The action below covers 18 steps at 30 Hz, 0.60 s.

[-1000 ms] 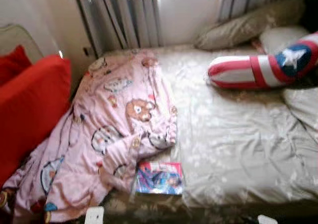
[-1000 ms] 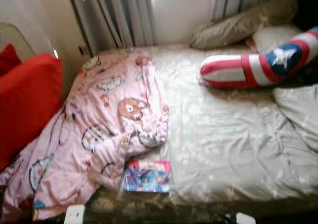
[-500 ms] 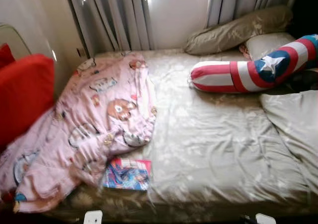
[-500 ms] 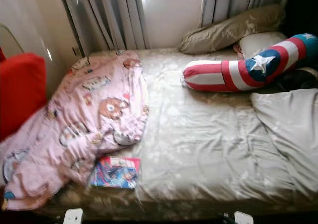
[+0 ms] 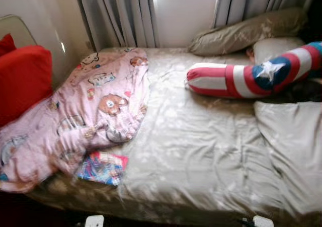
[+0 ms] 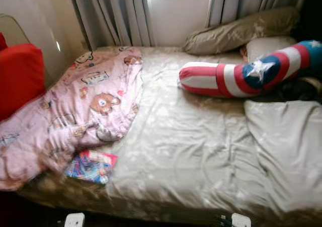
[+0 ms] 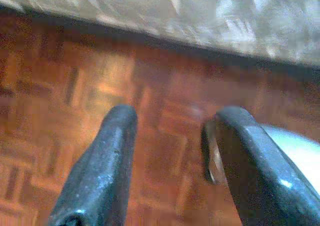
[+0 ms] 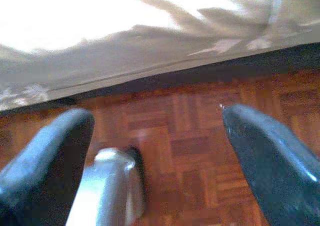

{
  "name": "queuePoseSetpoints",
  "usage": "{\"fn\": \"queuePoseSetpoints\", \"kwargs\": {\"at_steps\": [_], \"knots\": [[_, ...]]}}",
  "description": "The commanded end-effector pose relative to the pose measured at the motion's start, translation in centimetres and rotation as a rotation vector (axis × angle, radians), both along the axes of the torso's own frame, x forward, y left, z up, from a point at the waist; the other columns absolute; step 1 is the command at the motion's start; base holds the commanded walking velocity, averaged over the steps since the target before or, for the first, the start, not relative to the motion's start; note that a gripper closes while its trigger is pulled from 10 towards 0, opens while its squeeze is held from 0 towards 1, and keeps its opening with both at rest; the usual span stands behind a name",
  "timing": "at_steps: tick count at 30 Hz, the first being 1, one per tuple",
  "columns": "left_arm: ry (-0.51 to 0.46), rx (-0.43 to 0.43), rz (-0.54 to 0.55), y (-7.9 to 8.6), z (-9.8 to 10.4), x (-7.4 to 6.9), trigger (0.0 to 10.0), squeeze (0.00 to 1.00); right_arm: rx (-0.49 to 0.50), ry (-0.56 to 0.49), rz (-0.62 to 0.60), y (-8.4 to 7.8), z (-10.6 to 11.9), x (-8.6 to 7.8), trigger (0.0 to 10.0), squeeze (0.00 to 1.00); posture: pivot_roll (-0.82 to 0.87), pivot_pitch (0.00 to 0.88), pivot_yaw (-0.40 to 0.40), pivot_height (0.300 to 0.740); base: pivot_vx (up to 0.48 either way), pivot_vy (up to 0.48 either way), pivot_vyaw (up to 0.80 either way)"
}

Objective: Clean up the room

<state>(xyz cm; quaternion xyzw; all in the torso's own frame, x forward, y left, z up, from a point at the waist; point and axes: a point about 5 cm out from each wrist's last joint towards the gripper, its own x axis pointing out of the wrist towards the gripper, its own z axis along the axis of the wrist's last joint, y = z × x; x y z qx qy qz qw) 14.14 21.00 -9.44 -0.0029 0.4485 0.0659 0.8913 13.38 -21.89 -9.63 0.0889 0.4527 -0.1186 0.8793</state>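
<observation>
Camera shifted right; left claw [image 7: 170, 166] spread.

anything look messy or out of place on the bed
Yes. The pink cartoon blanket lies crumpled on the bed's left side, spilling over the edge, and a colourful book lies loose beside its lower edge, near the front of the mattress.

— Behind the bed [image 5: 201, 151]?
— Grey curtains [image 5: 121, 15], pleated, on both sides of a bright pale window panel [image 5: 183, 15], along the bed's far edge.
— Left of the bed?
— Red cushion [image 5: 22, 78], just beside the bed's left edge. Cream wall [image 5: 40, 10] past the bed's far left corner.
— Below the bed?
— Reddish-brown parquet floor [image 7: 100, 85], dark right under the bed's near edge.
</observation>
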Motion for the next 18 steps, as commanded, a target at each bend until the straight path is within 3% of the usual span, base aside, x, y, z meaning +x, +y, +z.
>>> {"fn": "queuePoseSetpoints", "kwargs": {"at_steps": [1, 18], "knots": [[-0.012, 0.004, -0.005, 0.19, 0.20, 0.46, 10.0, 0.00, 0.001, 0.004, -0.010, 0.02, -0.09, -0.27, 10.0, 0.00, -0.01, 0.000, 0.071, 0.740, 0.000, -0.480, 0.00], [-0.011, 0.001, -0.006, 0.04, 0.20, 0.54, 10.0, 0.00, 0.002, -0.005, -0.024, 0.10, -0.07, -0.20, 10.0, 0.00, -0.02, 0.000, 0.073, 0.740, 0.000, -0.480, 0.00]]}}
